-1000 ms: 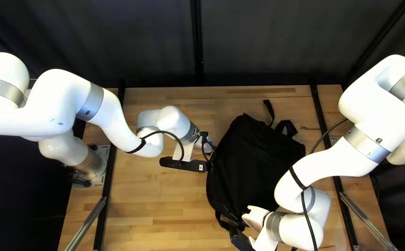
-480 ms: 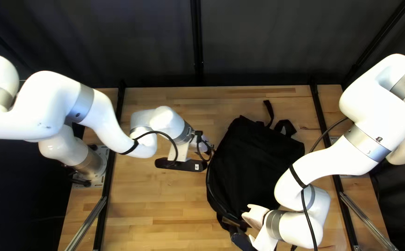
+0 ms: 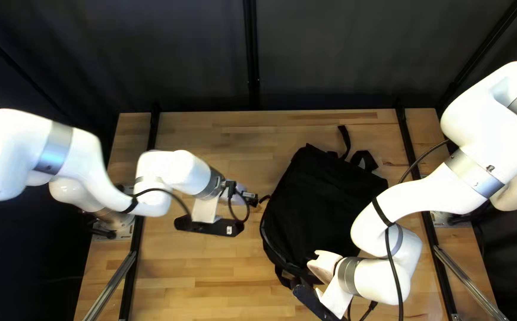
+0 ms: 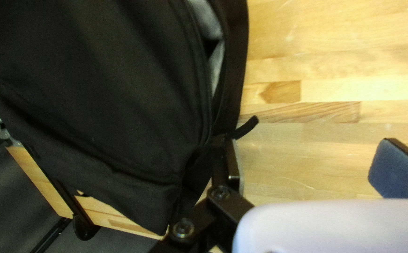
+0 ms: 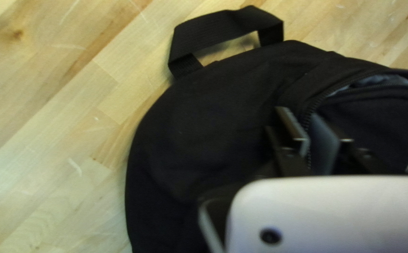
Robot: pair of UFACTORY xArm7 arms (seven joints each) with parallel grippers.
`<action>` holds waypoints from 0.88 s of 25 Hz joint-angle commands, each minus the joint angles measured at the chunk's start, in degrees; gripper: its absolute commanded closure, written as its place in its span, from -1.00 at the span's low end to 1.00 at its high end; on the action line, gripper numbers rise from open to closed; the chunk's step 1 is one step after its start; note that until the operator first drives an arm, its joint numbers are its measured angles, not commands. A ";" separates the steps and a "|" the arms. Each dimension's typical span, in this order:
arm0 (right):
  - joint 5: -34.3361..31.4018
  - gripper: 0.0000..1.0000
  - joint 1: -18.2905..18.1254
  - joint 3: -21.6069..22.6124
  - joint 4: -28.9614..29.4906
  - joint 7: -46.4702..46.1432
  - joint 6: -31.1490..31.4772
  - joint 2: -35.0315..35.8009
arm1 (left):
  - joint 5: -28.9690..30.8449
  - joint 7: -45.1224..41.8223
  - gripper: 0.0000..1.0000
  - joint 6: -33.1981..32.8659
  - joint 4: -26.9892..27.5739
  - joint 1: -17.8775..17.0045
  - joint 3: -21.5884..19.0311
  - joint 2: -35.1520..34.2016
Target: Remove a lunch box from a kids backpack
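The black backpack [image 3: 329, 208] lies on the table, its lunch box not visible. Left of it in the top left view is my left gripper [image 3: 251, 198]. Seen from its own wrist, the left gripper [image 4: 312, 157] stands wide open, one finger close beside the backpack [image 4: 105, 93] and bare wood between the two. My right gripper [image 3: 326, 266] is at the bag's near end, its fingertips hidden there. In the right wrist view the right gripper [image 5: 312, 133] is open at the zipper edge of the backpack [image 5: 204, 126]. Pale grey lining [image 5: 377, 80] shows through the zipper opening.
A webbing handle [image 5: 227, 28] sticks out from the bag over the wooden table [image 3: 211, 267]. Shoulder straps [image 3: 362, 159] lie at its far end. Black rails [image 3: 410, 148] run along both sides of the table.
My left arm has drawn back to the left, away from the backpack's side. The right arm's upper links shifted slightly while its gripper stayed at nearly the same place.
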 commanded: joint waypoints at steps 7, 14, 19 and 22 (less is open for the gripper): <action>3.62 -1.00 0.80 1.32 -0.74 -1.23 5.12 -4.20 | -0.35 -6.57 -1.00 2.97 -3.05 -3.32 -6.13 -6.92; 3.30 -1.00 1.69 1.76 -3.08 2.76 5.43 -4.23 | -0.29 -6.88 -1.00 1.23 -4.31 -3.03 -6.36 -6.89; 3.30 0.98 1.45 1.55 -3.97 3.33 4.97 -4.33 | -0.15 -7.37 -1.00 0.31 -4.41 -2.79 -6.94 -6.54; 3.30 1.00 1.03 1.26 -4.69 3.04 4.22 -4.75 | -0.29 -7.38 -1.00 0.36 -4.49 -2.97 -6.87 -6.70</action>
